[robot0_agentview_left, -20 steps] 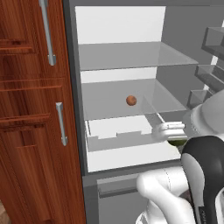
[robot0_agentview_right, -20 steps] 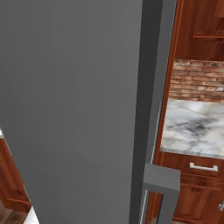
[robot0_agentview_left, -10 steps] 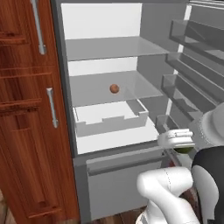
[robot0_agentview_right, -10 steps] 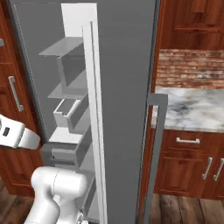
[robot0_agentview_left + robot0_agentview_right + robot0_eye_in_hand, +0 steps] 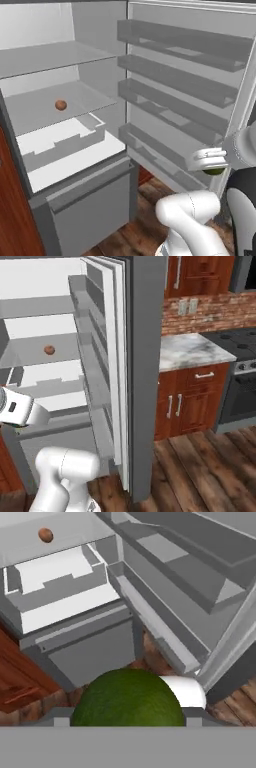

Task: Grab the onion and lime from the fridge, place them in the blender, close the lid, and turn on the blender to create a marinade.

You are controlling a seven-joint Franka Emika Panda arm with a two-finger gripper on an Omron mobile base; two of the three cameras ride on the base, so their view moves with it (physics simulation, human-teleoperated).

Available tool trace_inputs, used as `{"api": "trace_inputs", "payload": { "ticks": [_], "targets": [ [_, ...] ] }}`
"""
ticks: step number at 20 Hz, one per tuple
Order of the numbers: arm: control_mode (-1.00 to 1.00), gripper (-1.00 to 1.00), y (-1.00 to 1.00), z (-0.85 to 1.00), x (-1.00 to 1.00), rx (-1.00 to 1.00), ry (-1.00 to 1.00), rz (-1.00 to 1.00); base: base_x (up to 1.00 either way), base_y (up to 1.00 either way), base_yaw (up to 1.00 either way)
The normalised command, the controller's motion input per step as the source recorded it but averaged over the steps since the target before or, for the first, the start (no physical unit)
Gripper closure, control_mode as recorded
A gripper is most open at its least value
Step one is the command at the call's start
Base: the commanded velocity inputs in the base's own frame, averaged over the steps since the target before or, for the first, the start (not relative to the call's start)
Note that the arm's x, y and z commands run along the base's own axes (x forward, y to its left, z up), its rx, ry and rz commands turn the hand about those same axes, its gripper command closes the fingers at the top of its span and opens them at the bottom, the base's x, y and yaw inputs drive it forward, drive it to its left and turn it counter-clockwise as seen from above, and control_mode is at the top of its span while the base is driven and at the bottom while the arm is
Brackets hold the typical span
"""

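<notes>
The gripper [image 5: 216, 167], at the right edge of the left base view, is clamped on the lime [image 5: 128, 698]. The onion [image 5: 60, 105] sits on the fridge [image 5: 75, 100] shelf, upper left. Still ahead, I judge: carrying both to the blender, lid, switch.

Nothing here can be read: no word, label, brand, number or sign stands on the fridge [image 5: 75, 200], its door racks [image 5: 175, 80], the white drawer [image 5: 60, 145] or the cupboards [image 5: 185, 401] beside it
</notes>
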Motion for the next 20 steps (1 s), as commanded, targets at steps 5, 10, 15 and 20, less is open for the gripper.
{"api": "trace_inputs", "payload": {
  "ticks": [5, 10, 15, 20],
  "targets": [
    [1.0, 1.0, 0.0, 0.0, 0.0, 0.0, 0.0, 0.0, -0.81, 0.0, -0.71],
    [1.0, 1.0, 0.0, 0.0, 0.0, 0.0, 0.0, 0.0, -0.65, -0.04, -0.74],
    [1.0, 1.0, 0.0, 0.0, 0.0, 0.0, 0.0, 0.0, -0.03, -0.66, -0.71],
    [1.0, 1.0, 0.0, 0.0, 0.0, 0.0, 0.0, 0.0, 0.5, -0.8, -0.51]
  ]
}}
